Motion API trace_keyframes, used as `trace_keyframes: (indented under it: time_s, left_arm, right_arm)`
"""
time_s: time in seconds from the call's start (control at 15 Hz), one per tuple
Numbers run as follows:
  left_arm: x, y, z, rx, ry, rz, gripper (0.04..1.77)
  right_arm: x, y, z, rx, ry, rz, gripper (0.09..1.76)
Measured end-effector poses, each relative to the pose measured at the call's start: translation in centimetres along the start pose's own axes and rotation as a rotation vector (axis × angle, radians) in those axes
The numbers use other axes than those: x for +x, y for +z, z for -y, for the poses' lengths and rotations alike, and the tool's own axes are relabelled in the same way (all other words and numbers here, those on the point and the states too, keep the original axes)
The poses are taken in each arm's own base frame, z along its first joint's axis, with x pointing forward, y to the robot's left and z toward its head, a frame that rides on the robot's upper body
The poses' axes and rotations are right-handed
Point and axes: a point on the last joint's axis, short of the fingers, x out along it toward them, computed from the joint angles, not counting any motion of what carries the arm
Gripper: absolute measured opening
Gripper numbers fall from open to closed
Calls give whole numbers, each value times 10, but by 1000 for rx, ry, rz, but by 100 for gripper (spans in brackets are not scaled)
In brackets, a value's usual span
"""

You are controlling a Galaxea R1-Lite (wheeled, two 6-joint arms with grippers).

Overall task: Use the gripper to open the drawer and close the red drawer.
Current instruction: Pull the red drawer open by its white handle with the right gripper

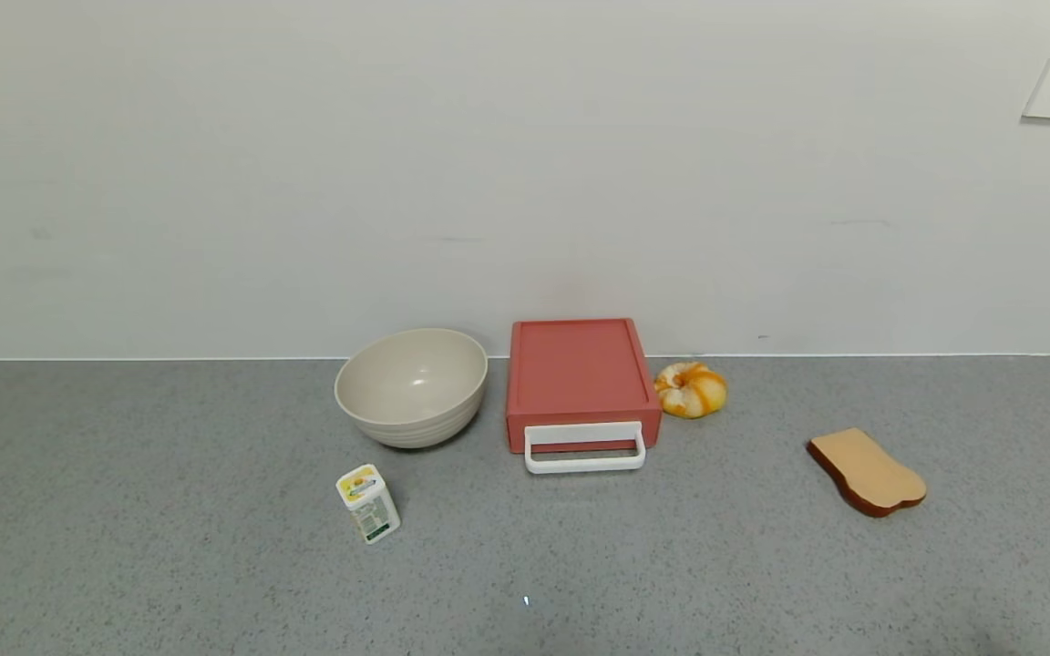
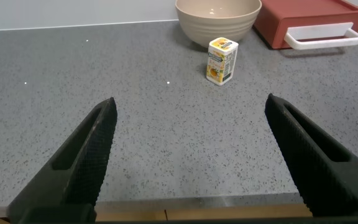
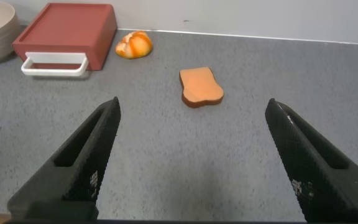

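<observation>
The red drawer (image 1: 580,383) sits at the back of the grey counter (image 1: 169,547), against the wall, and everything else can be placed from it: the beige bowl (image 1: 412,386) is just beside it on the robot's left, the orange-and-white bun (image 1: 690,389) just beside it on the right, the small yellow-topped carton (image 1: 367,503) stands nearer the robot and to the left, and the slice of toast (image 1: 867,472) lies well apart to the right. The drawer looks shut, its tray flush with the box, and its white loop handle (image 1: 585,447) juts out from the front towards the robot. Neither arm shows in the head view, so both are held back near the counter's front edge, well apart from the drawer. The left gripper (image 2: 188,162) has its fingers spread wide and holds nothing; the right gripper (image 3: 191,162) is likewise spread wide and empty. The task seems to be at its very start, with the reach to the handle just begun by the right arm. From the right wrist view the drawer front is seen fairly squarely, with only bare counter between it and the gripper, so the right arm seems well placed, though either could serve. The next move calls for travelling forward to the handle, bringing a finger into the loop or closing on its front bar, then pulling straight back; the light box may slide rather than open.
</observation>
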Motion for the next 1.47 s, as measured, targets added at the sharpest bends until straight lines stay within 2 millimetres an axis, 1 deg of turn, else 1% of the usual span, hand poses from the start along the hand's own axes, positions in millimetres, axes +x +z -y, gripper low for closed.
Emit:
trace_keyframes:
  time_s: [0.13,0.27,0.4,0.53,0.6,0.73,0.8,0.93,1.13,1.27,1.47]
  left_arm:
    - [0,0,0,0,0,0,172]
    - [0,0,0,0,0,0,172]
    - [0,0,0,0,0,0,172]
    - [0,0,0,0,0,-4,172]
    - [0,0,0,0,0,-3,172]
    - [0,0,0,0,0,-1,172]
    - [0,0,0,0,0,-1,172]
    - [0,0,0,0,0,-2,172]
    - [0,0,0,0,0,-1,172]
    - [0,0,0,0,0,1,172]
    - [0,0,0,0,0,0,172]
  right_arm:
    - [27,36,0,-3,20,-47,171]
    - [64,64,-3,-6,55,-108,171]
    - [105,82,-9,-13,98,-177,171]
    - [150,92,-21,-26,149,-247,171]
    - [173,93,-29,-34,176,-281,171]
    - [210,93,-50,-52,222,-330,171]
    - [226,91,-65,-61,246,-353,171]
    - [251,86,-95,-83,271,-386,171]
    - [275,75,-141,-122,329,-419,171]
    - [285,66,-165,-156,373,-455,171]
    - [298,52,-196,-236,456,-507,171]
